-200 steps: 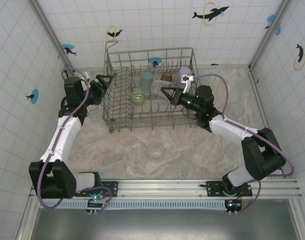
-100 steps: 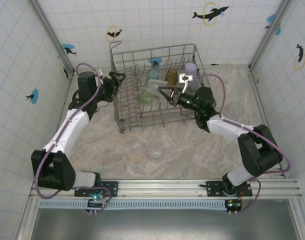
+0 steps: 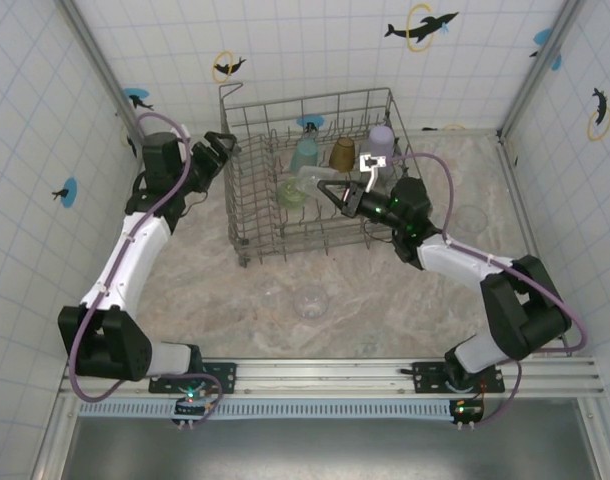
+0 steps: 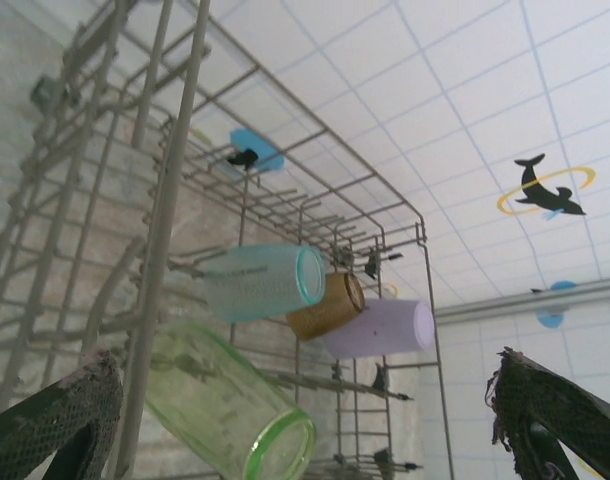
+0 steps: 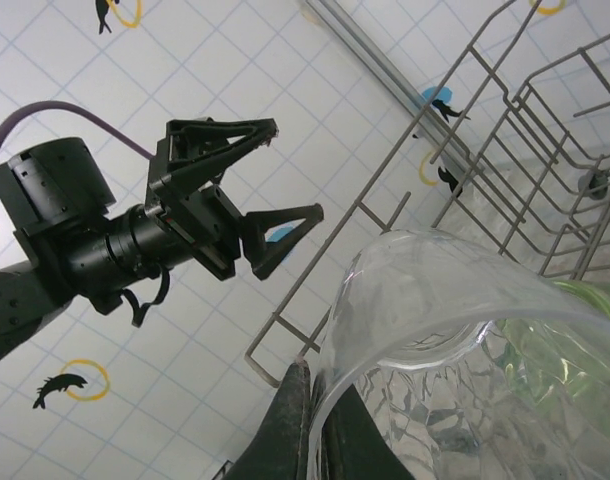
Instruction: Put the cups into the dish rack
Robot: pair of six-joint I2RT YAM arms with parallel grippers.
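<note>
Tiled walls (image 3: 285,40), clear cup (image 5: 385,330) rim pinched in right claw (image 5: 313,400)

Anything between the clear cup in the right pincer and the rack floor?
No solid obstacle visible. The clear plastic tumbler, clamped by its rim in the right pincer, hangs over the grey wire dish rack; the light green tumbler sits right beside it, so the spot looks tight.
</note>
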